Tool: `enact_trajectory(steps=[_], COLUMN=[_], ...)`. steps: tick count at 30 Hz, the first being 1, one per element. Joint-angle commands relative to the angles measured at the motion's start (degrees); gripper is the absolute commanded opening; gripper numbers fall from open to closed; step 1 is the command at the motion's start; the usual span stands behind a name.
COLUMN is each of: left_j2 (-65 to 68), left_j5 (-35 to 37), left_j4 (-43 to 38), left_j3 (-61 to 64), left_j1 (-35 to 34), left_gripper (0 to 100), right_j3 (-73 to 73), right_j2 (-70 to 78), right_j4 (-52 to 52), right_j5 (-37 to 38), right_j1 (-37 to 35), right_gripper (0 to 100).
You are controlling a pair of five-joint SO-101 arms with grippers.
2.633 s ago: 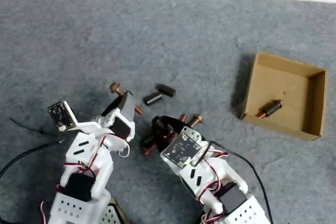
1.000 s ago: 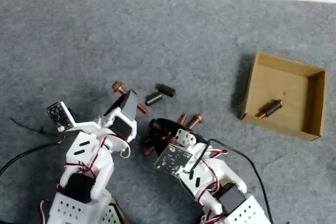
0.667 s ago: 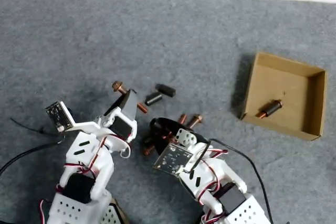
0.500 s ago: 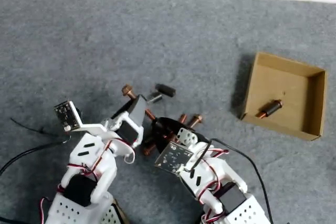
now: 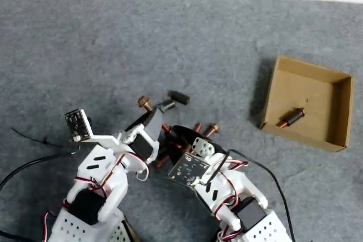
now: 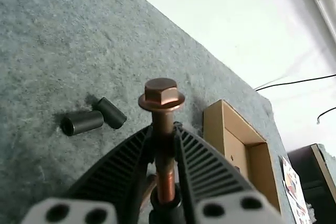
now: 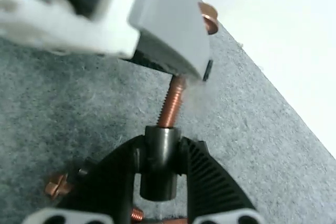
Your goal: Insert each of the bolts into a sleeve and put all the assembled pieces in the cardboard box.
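Observation:
My left gripper (image 5: 154, 118) (image 6: 163, 131) is shut on a copper bolt (image 5: 145, 103) (image 6: 161, 98), gripping its shaft below the hex head. My right gripper (image 5: 173, 136) (image 7: 159, 149) is shut on a black sleeve (image 7: 159, 162). The bolt's threaded end (image 7: 171, 103) meets the sleeve's open mouth; how deep it sits is hidden. Two loose black sleeves (image 5: 178, 97) (image 5: 166, 105) lie just beyond the grippers. The cardboard box (image 5: 271, 94) at the right holds one assembled piece (image 5: 292, 117).
Loose copper bolts (image 5: 211, 131) (image 5: 197, 127) (image 5: 160, 161) lie on the grey mat around my right gripper. Both arms crowd together at the front middle. The box (image 6: 223, 129) stands off to the right, with open mat between it and the arms.
The left arm has swung right with the bolt, bringing its tip to the sleeve held by the right gripper. The right wrist has turned slightly.

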Motion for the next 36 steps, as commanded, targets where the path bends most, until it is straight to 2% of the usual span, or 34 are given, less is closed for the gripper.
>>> enact_trajectory(steps=[1, 7, 14, 27, 31, 33, 36], left_j2=[-0.8, -0.7, -0.7, -0.7, -0.7, -0.7, -0.7], left_j5=[0.1, -3.6, -3.6, -3.7, -6.4, -6.7, -11.2], left_j4=[0.4, 0.4, 0.4, 0.2, 0.2, 0.2, 0.2], left_j3=[-2.1, 0.4, 0.4, 2.0, 2.7, 3.8, 4.5], left_j1=[0.7, 4.0, 4.1, 4.5, 4.9, 6.5, 10.1], left_gripper=[0, 0, 1, 1, 1, 1, 1], right_j3=[7.3, 7.4, 7.3, 7.4, 7.4, 7.4, 7.4], right_j2=[-0.5, -0.8, -0.9, -0.9, -0.9, -0.9, -0.9], right_j4=[-0.6, -2.0, -2.8, -4.1, -4.1, -4.1, -4.1], right_j5=[0.6, 0.4, -3.3, -3.6, -3.6, -3.6, -3.6], right_j1=[0.9, 3.6, 4.4, 6.4, 6.4, 6.4, 6.4], right_gripper=[0.5, 0.5, 0.5, 0.5, 0.5, 0.5, 0.5])
